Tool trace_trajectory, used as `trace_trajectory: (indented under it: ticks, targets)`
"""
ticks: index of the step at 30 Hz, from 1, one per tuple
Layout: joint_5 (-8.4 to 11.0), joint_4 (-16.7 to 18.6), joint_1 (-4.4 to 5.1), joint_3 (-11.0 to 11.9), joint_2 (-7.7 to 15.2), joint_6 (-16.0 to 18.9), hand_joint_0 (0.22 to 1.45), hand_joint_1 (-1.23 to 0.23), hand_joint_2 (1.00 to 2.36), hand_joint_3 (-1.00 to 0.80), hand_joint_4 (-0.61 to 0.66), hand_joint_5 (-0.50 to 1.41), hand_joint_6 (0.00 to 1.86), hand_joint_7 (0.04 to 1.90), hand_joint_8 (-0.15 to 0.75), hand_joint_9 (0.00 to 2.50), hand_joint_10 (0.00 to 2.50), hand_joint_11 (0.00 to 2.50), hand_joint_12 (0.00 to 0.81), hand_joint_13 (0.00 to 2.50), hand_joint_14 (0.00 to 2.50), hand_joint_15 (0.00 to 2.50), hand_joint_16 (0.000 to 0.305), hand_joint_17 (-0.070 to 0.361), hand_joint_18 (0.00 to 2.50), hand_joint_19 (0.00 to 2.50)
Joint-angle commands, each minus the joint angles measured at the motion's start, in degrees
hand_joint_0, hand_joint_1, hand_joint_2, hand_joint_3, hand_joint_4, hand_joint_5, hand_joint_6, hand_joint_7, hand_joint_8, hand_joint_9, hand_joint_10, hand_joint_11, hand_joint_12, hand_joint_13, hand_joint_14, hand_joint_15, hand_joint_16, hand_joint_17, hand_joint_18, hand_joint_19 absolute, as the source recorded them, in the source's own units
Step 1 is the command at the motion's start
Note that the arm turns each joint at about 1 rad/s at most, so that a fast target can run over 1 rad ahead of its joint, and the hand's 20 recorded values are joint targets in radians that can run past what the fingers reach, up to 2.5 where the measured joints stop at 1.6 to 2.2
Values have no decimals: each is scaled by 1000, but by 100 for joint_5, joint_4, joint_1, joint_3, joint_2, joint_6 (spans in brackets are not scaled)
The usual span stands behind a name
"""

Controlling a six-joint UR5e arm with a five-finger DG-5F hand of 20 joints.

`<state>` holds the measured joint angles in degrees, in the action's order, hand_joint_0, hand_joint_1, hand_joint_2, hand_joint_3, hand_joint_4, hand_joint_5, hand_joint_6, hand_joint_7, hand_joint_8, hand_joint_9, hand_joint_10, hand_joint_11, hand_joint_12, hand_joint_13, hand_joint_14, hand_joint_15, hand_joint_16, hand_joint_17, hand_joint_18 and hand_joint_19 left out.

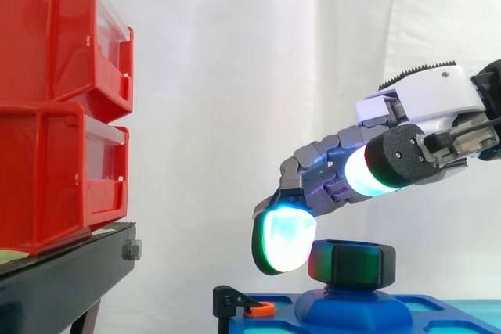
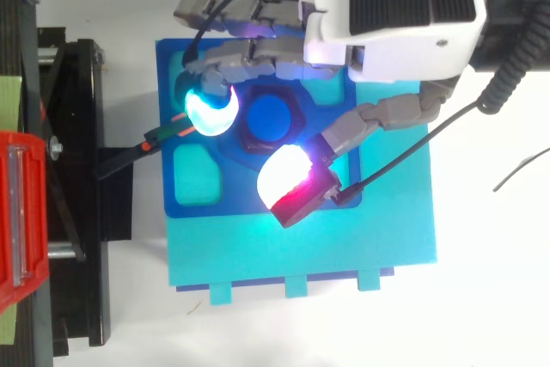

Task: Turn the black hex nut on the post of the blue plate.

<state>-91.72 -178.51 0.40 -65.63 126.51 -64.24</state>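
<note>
Black, stiff and probably slick, the hex nut (image 1: 352, 265) sits on the post (image 2: 268, 116) mid blue plate (image 2: 167, 156); I'd pinch opposite flats, as my hand (image 2: 404, 6) hangs spread, pads (image 2: 210, 111) at 9 and 5 o'clock, gripping nothing.

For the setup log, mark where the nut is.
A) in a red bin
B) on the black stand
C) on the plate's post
C: the nut sits around the blue post that rises from the plate.
</note>
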Motion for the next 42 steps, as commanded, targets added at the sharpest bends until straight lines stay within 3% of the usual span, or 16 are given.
trace_trajectory:
  ticks: [1,9,16,22,32,37,42]
  targets:
    - [-48,1,-49,-3,5,-27,470,-345,1000,-500,214,-205,501,1138,243,155,0,3,373,142,0,15,59,132,0,51]
    - [-268,18,-181,-3,-4,-88,471,-344,1000,-500,215,-205,501,1139,244,155,0,10,374,143,0,19,58,132,0,51]
    - [-312,168,-181,85,-4,-88,471,-344,1000,-500,215,-205,501,1135,241,153,0,11,373,144,0,16,59,132,0,63]
    - [-250,150,-93,349,5,-106,470,-345,1000,-500,216,-206,501,1130,242,153,0,2,374,144,0,15,59,132,0,57]
    - [-188,291,21,349,5,-168,470,-344,1000,-500,211,-207,501,1105,243,153,0,1,374,143,0,22,59,132,0,55]
    - [-39,300,118,349,5,-185,470,-344,1000,-500,207,-208,501,1099,243,153,0,11,374,143,0,22,58,132,0,55]
    - [128,300,276,349,5,-185,470,-344,1000,-500,209,-208,501,1093,244,155,0,2,373,143,0,19,59,132,0,61]
